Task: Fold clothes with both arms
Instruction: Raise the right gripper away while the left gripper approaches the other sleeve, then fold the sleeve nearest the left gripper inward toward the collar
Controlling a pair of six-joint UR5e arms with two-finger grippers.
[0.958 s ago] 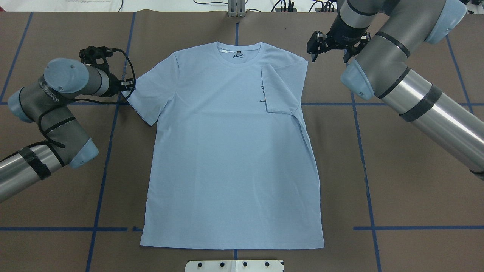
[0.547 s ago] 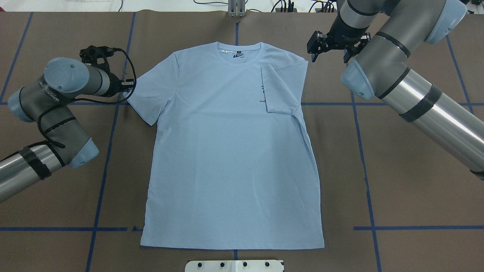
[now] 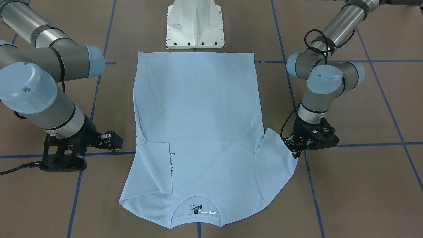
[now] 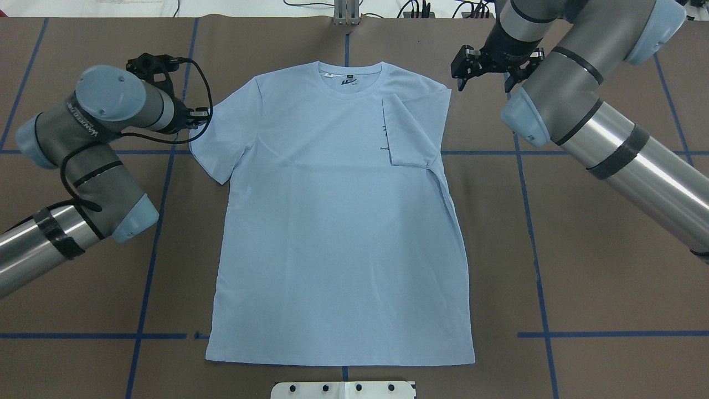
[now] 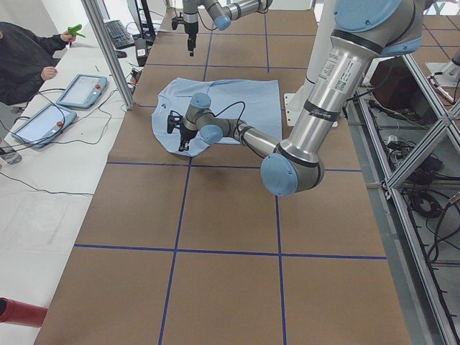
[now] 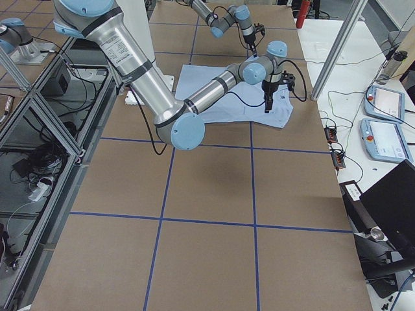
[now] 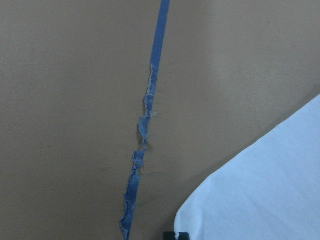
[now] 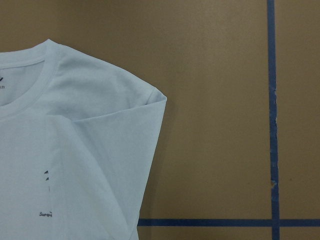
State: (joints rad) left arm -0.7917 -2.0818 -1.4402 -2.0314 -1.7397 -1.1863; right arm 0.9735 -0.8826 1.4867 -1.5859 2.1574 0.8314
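Note:
The pale blue T-shirt (image 4: 338,221) lies flat on the brown table, collar (image 4: 350,75) at the far side. Its sleeve (image 4: 410,130) on my right is folded in over the chest, hiding most of the print. The other sleeve (image 4: 221,138) lies spread out. My left gripper (image 4: 200,115) sits at that sleeve's outer edge (image 3: 290,155), apparently shut on the cloth; one dark fingertip (image 7: 176,234) shows at the sleeve corner. My right gripper (image 4: 483,84) hangs open above bare table just beyond the folded shoulder, and the right wrist view looks down on that shoulder (image 8: 125,115).
Blue tape lines (image 4: 149,244) grid the brown table cover. The white pedestal base (image 3: 195,26) stands at the shirt's hem side. A person (image 5: 21,57) and tablets (image 5: 79,90) are at a side bench past the table's far edge.
The left arm has moved slightly up and toward the shirt, and the sleeve's outer corner has shifted slightly inward with its gripper. The right gripper has barely moved.

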